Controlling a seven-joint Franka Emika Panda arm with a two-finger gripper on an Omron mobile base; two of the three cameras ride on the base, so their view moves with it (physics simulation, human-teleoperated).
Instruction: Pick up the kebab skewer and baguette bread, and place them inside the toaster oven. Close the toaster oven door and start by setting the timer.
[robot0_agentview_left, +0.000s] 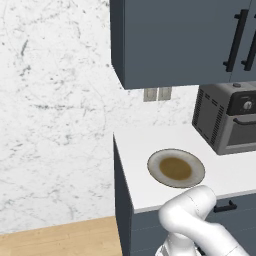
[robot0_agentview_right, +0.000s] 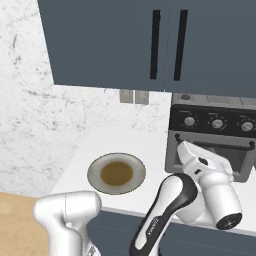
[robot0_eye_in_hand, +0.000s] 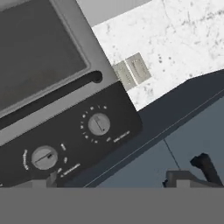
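Left base view: a boxy dark grey toaster oven (robot0_agentview_left: 226, 122) with slotted side vents is seen at the far right of the white countertop (robot0_agentview_left: 145, 190), under the dark blue wall cabinets (robot0_agentview_left: 175, 40). A round grey plate with a brown centre (robot0_agentview_left: 176, 168) lies near the counter's front edge, well apart from the oven and bare of food. The skewer and baguette are judged already inside, though the interior cannot be checked.

Right base view: the oven door (robot0_agentview_right: 175, 152), dark-framed with a bar handle, is seen upright against the front, so it appears closed. Three pale knobs sit in a row on the dark panel above it. The white arm's hand is held just in front of the door.

Hand view: the view is rolled. Two small round silver knobs are seen on the dark panel; which one is the timer cannot be told, but the nearer-centre knob (robot0_eye_in_hand: 99, 124) is the likelier target. The gripper (robot0_eye_in_hand: 113, 183) is released, its dark fingertips (robot0_eye_in_hand: 202, 165) spread wide, nothing held.

Handling, as a judgement: the knob is rigid, small and smooth, likely slippery; it should be pinched across its rim and turned, not pushed.
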